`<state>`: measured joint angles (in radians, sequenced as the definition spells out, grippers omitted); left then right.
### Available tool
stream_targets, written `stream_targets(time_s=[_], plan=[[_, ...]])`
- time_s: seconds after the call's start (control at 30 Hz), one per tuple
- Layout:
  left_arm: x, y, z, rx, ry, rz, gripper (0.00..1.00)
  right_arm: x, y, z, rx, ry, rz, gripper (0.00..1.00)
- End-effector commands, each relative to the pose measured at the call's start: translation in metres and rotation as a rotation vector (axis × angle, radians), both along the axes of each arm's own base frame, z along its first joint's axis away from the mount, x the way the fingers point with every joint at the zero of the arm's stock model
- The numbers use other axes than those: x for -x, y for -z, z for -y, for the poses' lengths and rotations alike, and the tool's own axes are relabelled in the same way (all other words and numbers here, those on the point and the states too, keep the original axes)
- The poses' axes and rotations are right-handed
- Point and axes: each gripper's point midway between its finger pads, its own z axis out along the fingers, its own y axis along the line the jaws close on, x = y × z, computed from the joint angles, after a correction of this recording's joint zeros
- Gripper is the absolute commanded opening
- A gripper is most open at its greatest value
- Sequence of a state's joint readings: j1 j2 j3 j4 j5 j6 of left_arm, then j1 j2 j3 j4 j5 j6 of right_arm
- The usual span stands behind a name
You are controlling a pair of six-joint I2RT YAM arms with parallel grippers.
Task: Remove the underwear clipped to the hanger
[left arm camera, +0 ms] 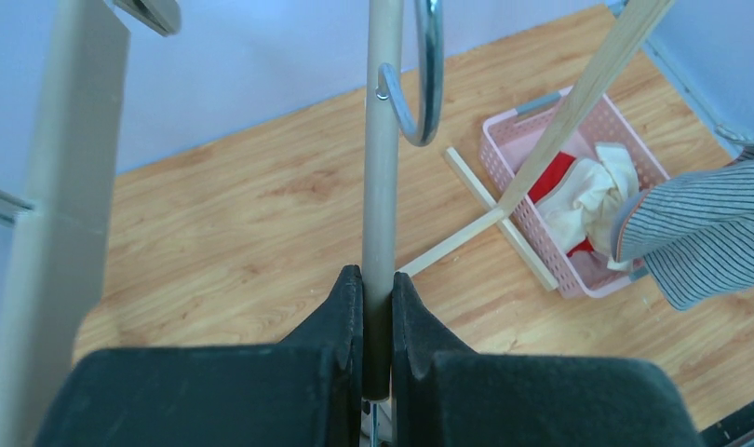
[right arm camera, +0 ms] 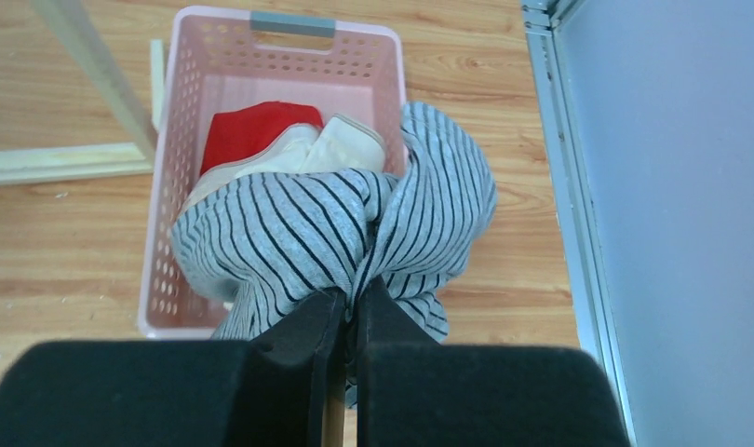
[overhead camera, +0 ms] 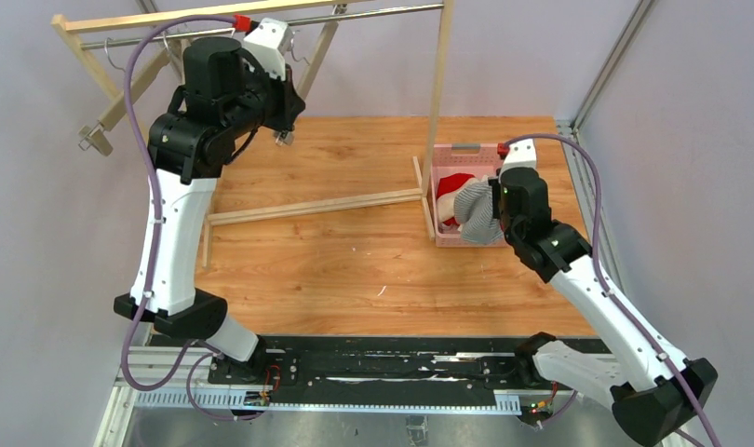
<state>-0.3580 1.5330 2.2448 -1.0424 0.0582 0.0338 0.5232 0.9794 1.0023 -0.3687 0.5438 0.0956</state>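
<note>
My right gripper (right arm camera: 353, 296) is shut on the grey-and-white pinstriped boxers (right arm camera: 299, 233) and holds them over the near right corner of the pink basket (right arm camera: 164, 186). The red pair (right arm camera: 248, 130) and the cream pair (right arm camera: 331, 144) lie inside the basket. In the top view the striped pair (overhead camera: 477, 212) hangs at the basket (overhead camera: 466, 149) beside the right gripper (overhead camera: 496, 207). My left gripper (left arm camera: 378, 284) is shut on the grey bar of the hanger (left arm camera: 383, 140), high at the back left by the rack rail (overhead camera: 262, 26). No underwear shows on the hanger.
A wooden rack stands on the table: top rail, an upright post (overhead camera: 440, 84) next to the basket, and floor slats (overhead camera: 317, 207). A metal hook (left arm camera: 420, 84) curls by the hanger bar. A metal frame edge (right arm camera: 564, 186) runs along the table's right side.
</note>
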Motion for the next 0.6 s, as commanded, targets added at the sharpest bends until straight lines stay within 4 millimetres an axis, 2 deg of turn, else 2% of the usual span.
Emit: stream_targets(time_s=[0.0,0.23,0.4,0.57], plan=[[-0.004,-0.025,0.0,0.055,0.007,0.064,0.0,-0.023,-0.023,0.012,-0.019,0.043,0.071,0.0],[-0.02,-0.027,-0.003,0.097,-0.008,0.073,0.0,-0.045,0.002,0.028,-0.039,0.09,0.03,0.01],[-0.039,-0.025,-0.006,0.136,-0.028,0.071,0.0,-0.051,0.018,0.025,-0.073,0.059,0.002,0.01],[-0.051,-0.032,-0.002,0.191,-0.016,0.098,0.0,-0.052,0.037,0.023,-0.082,0.049,-0.034,0.01]])
